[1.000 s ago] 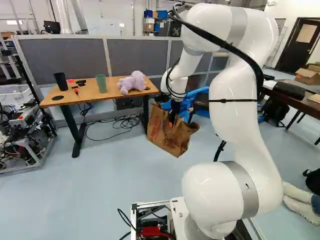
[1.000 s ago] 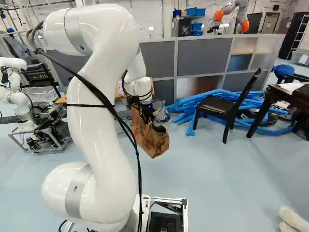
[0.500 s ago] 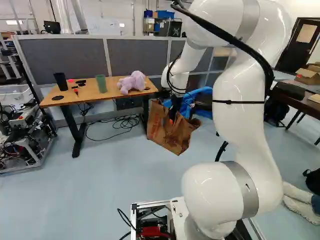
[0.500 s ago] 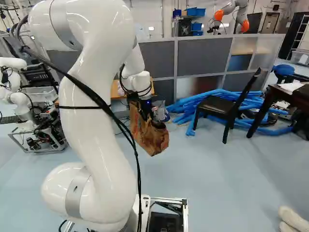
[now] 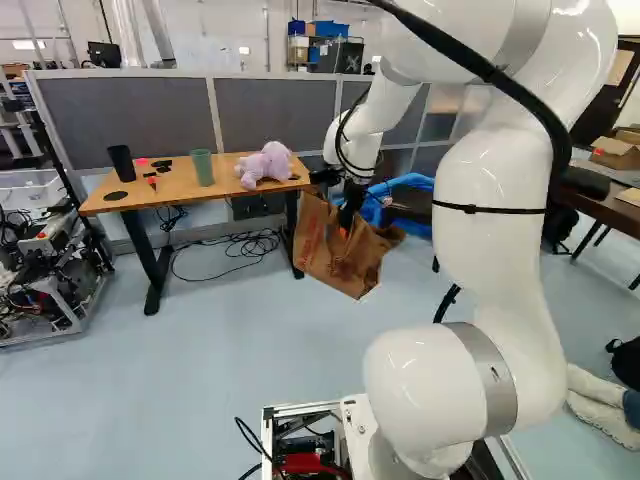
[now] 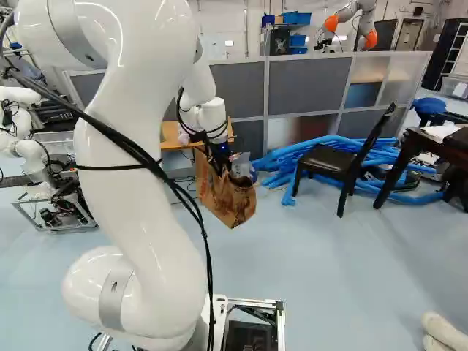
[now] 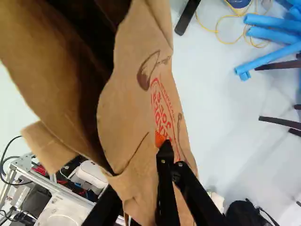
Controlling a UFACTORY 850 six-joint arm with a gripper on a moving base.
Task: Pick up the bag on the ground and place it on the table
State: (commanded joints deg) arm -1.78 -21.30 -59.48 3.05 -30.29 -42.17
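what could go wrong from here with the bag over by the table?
- Slip or tear: the gripper holds the paper bag by creased paper, so it could pull loose or rip.
- Snag: the bag hangs tilted, its lowest corner below the tabletop, so it might catch the edge of the table unless raised more.
- Knock-over: the plush toy and green cup stand on the table; a swinging bag could hit them.

Grey partition panels (image 6: 300, 86) line a pale blue floor (image 6: 314, 270) behind a black chair (image 6: 329, 162).
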